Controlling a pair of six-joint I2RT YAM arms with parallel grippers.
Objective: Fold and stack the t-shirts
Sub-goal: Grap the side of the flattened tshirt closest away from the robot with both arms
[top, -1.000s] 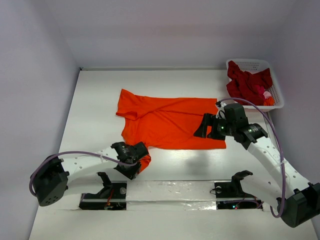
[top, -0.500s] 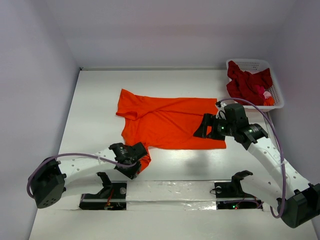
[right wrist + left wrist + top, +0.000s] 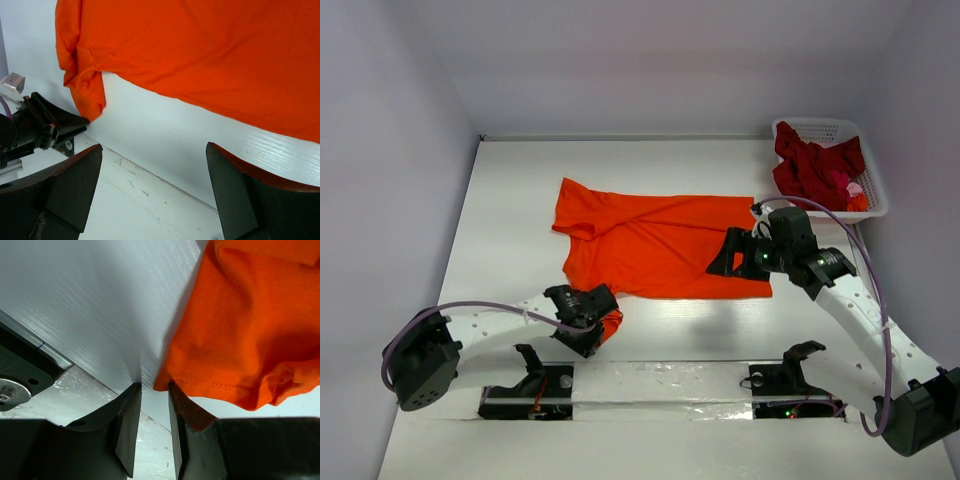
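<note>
White table, orange t-shirt hem corner perhaps between left fingers

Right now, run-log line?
left gripper: part open at corner of bright orange fabric t-shirt | right gripper: open above it | dark red shirts: in white lattice basket

Bright, diffuse light from above evens the white bench, without harsh glare. A faint grey shadow lies toward its near edge, right of centre; the taped strip along that edge glints. Fingers of the left gripper and right gripper look dark and soft, the orange t-shirt sharp.
</note>
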